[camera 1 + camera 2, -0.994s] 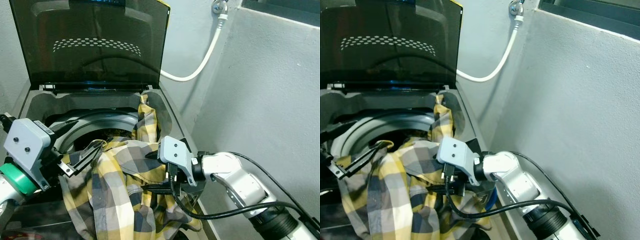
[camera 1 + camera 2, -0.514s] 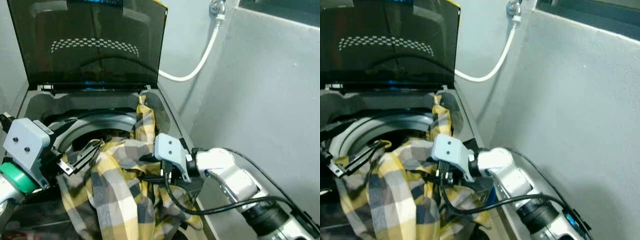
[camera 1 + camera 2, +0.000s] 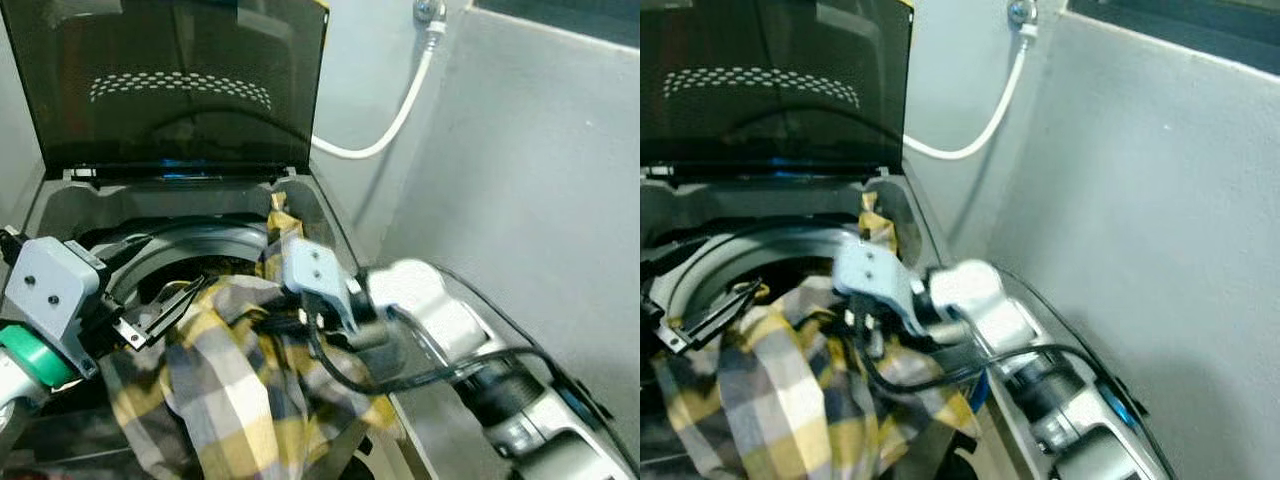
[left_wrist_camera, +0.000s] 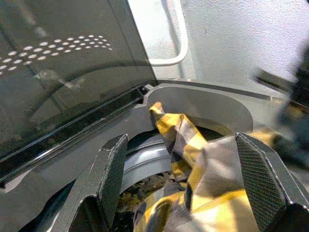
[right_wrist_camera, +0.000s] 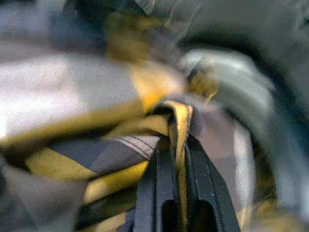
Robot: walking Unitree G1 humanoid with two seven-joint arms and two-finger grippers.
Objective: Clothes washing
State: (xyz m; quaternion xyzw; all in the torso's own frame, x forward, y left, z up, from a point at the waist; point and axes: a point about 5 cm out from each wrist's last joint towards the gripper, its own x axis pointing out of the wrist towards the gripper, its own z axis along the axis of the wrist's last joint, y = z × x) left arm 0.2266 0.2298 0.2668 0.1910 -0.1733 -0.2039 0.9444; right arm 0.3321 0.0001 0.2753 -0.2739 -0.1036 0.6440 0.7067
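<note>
I see the grey top-loading washing machine [image 3: 60, 205] taking up the left half of the head view, its dark tinted lid [image 3: 170, 85] standing upright across the upper left. Behind it, in the upper middle, a white inlet hose [image 3: 395, 120] curves down the pale grey wall [image 3: 520, 180] from a tap near the top edge.

The yellow, grey and white checked shirt [image 3: 235, 385] lies heaped over the front of the machine in the lower middle of the frame. One strip of it trails up over the rim of the round drum opening [image 3: 190, 240] toward the back right corner, and the rest hangs down the front edge.

My right gripper [image 5: 176, 193] reaches in from the lower right, its grey wrist block sitting at the centre of the head view above the cloth. In its wrist view I can see the two black fingers pressed together on a yellow-edged fold of the shirt.

My left gripper [image 4: 190, 179] sits at the lower left, at the shirt's left edge. Its wrist view shows the fingers spread wide apart with the cloth bunched between them, not pinched.
</note>
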